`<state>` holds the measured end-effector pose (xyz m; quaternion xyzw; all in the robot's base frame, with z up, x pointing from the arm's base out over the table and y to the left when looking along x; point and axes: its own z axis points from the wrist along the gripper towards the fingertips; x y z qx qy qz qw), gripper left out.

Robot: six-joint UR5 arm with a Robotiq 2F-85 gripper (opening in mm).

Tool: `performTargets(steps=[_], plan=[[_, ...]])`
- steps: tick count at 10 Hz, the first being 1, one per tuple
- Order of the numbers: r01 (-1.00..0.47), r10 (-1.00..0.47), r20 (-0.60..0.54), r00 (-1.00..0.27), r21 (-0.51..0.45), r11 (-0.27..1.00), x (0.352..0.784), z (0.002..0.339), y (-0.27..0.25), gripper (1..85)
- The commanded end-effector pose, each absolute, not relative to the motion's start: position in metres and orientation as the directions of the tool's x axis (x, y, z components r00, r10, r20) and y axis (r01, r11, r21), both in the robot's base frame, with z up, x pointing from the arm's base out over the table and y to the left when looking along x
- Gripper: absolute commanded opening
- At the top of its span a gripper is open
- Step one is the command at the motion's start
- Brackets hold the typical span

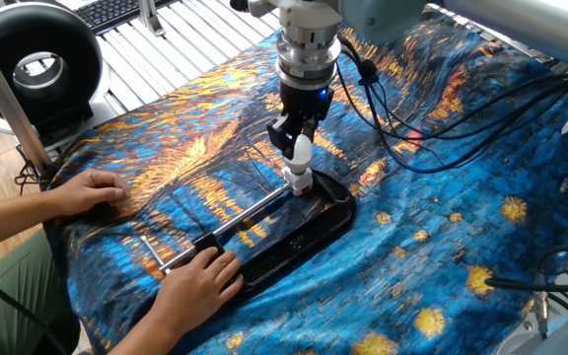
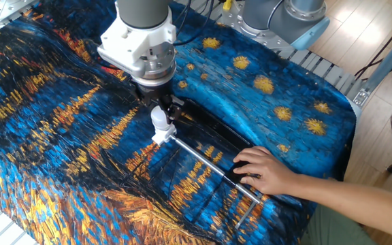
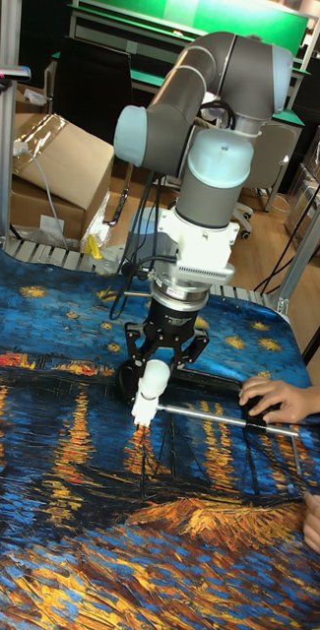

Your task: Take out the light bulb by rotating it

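White frosted glass marks the light bulb (image 1: 302, 149), which is held upright in a short white socket (image 1: 299, 181) at the far end of a black base plate (image 1: 314, 229). The gripper (image 1: 297, 135) is pointed straight down over it, and its two black fingers (image 3: 184, 348) are closed against the sides of the globe, with the bulb's narrower neck showing below them. In the tall fixed view the bulb (image 3: 154, 378) is seen standing clear of the fingertips down to the socket (image 3: 143, 409). A thin metal rod (image 2: 209, 166) is attached beside the socket and runs along the plate toward the person. One hand (image 2: 264, 170) is pressed flat on the near end of the plate, and the other hand (image 1: 89, 189) is laid on the blue and orange starry-night tablecloth (image 1: 442, 177). Black cables (image 1: 432, 128) are draped across the cloth behind the arm.
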<state>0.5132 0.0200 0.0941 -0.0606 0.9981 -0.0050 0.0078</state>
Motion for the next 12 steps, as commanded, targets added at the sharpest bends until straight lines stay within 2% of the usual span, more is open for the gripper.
performTargets(steps=[1,4,12], plan=[[-0.148,-0.148,-0.026,-0.989,-0.023,0.989,0.5167,0.0953,0.0167,31.7],[-0.214,-0.215,-0.032,-0.976,-0.021,0.977,0.5185,0.0948,0.0181,28.0],[-0.517,-0.518,-0.027,-0.855,-0.017,0.856,0.5157,0.0955,0.0191,28.0]])
